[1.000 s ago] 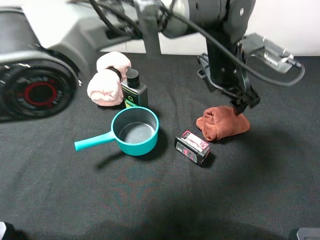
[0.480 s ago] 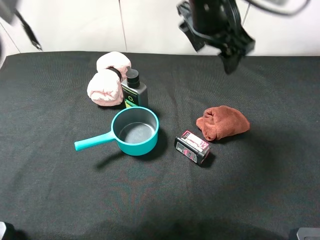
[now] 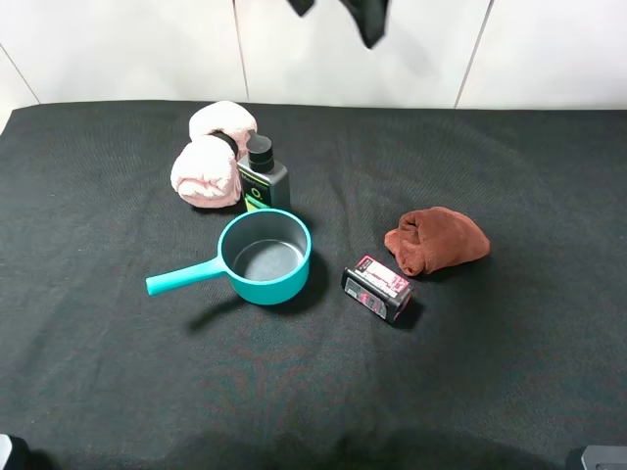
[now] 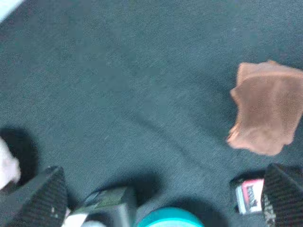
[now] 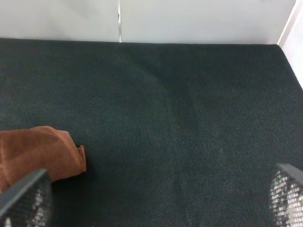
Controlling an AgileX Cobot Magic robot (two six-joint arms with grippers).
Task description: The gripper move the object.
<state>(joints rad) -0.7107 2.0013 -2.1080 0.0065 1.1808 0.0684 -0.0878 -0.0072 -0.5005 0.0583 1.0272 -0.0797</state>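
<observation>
The object, a rust-brown rag [image 3: 438,238], lies bunched on the black table right of centre, with nothing touching it. My left gripper [image 3: 335,12] hangs high above the table's back edge, with only its dark fingertips [image 3: 370,24] showing in the exterior view. In the left wrist view its fingers [image 4: 45,196] stand wide apart and empty, with the rag [image 4: 267,111] far below them. In the right wrist view my right gripper [image 5: 156,189] is open with nothing in it, and the rag [image 5: 38,151] lies just beyond one of its fingers [image 5: 23,201].
A teal saucepan [image 3: 265,257] with its handle pointing left stands mid-table. A black bottle [image 3: 262,174] and a pale pink rolled towel [image 3: 211,157] are behind it. A small black box with a pink label [image 3: 377,289] lies just left of the rag.
The left arm has risen from just above the rag up and back, almost out of the exterior view. The rag stayed where it lay.
</observation>
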